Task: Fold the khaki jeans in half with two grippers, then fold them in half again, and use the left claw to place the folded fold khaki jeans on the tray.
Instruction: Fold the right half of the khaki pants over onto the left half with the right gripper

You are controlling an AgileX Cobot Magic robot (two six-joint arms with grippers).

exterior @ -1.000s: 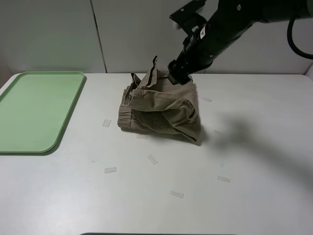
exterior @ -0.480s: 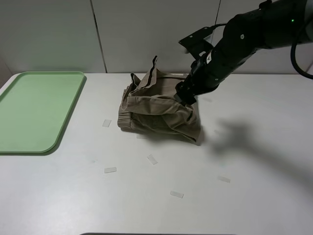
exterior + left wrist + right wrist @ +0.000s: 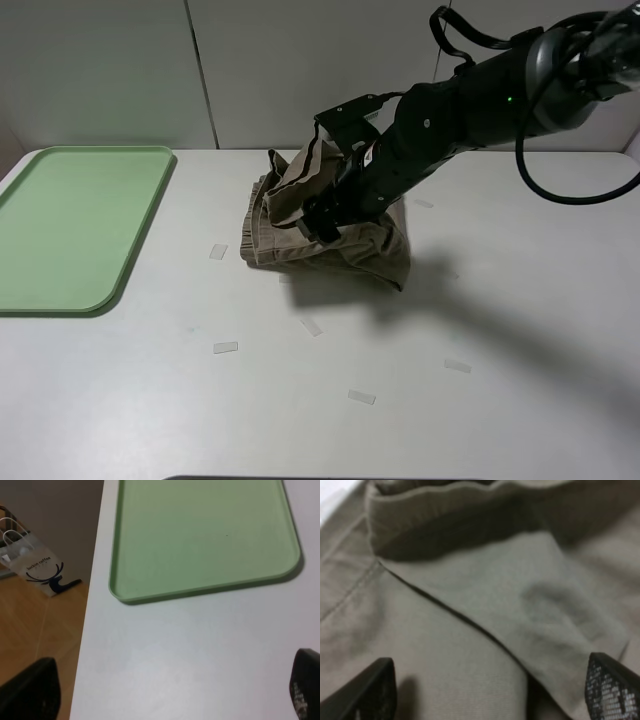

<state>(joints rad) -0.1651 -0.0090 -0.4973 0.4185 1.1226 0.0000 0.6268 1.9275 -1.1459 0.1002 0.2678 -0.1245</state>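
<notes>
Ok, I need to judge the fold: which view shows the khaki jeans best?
Exterior high: most of the bundled khaki jeans shows. Right wrist gives only a blurred close-up of cloth; left wrist shows none.

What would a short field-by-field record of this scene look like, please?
garment: khaki jeans, untidy folded bundle on the table, one flap standing up
tray: tray at the table's left end, jeans not yet on it
right gripper: right gripper open, low over the jeans, gripping nothing
left gripper: left gripper open, above the table near a tray corner
</notes>
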